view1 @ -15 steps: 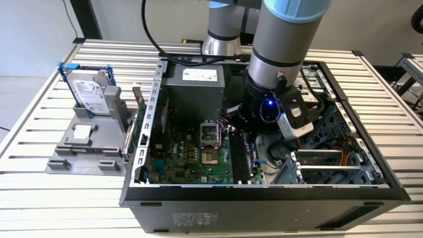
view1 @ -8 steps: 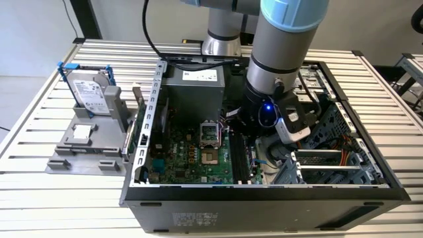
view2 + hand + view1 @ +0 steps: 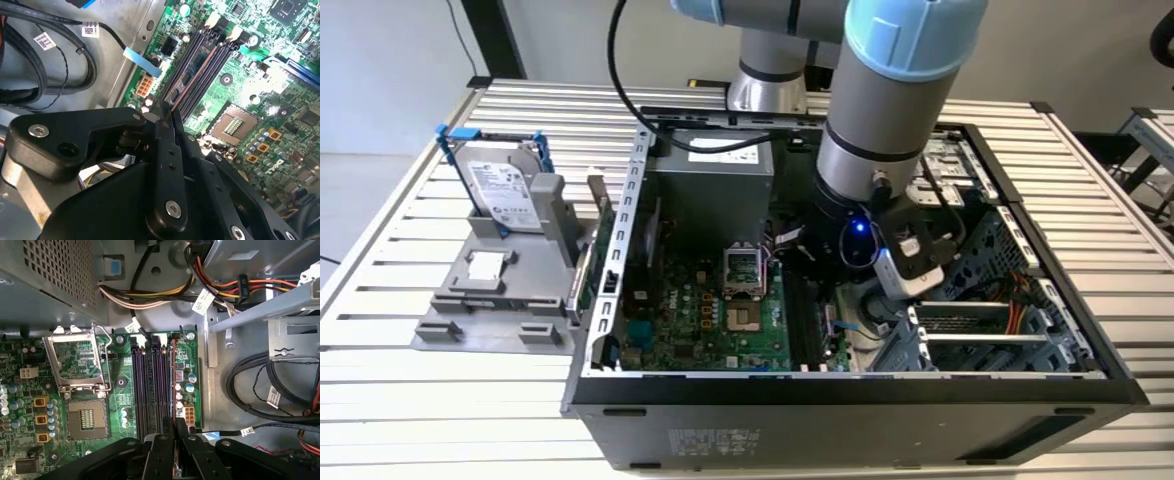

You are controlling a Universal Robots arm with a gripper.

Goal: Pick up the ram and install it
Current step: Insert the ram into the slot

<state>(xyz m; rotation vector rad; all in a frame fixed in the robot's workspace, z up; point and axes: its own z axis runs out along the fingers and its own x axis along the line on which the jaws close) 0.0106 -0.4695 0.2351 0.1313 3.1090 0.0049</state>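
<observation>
- Black two-finger gripper (image 3: pixel 174 429) clamped on thin dark circuit-board ram (image 3: pixel 173 380), gripped edge-on, likely for straight push.
- Ram lined over black plastic memory slots (image 3: pixel 150 385), exterior view's right side of green motherboard (image 3: pixel 114 400); seating unclear.

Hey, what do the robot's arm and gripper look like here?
The arm is a thick grey tube with light blue joint caps and a black band. A blue light glows at the wrist, beside a small silver module with black cables. The gripper is matte black, angular linkages with silver screws.
</observation>
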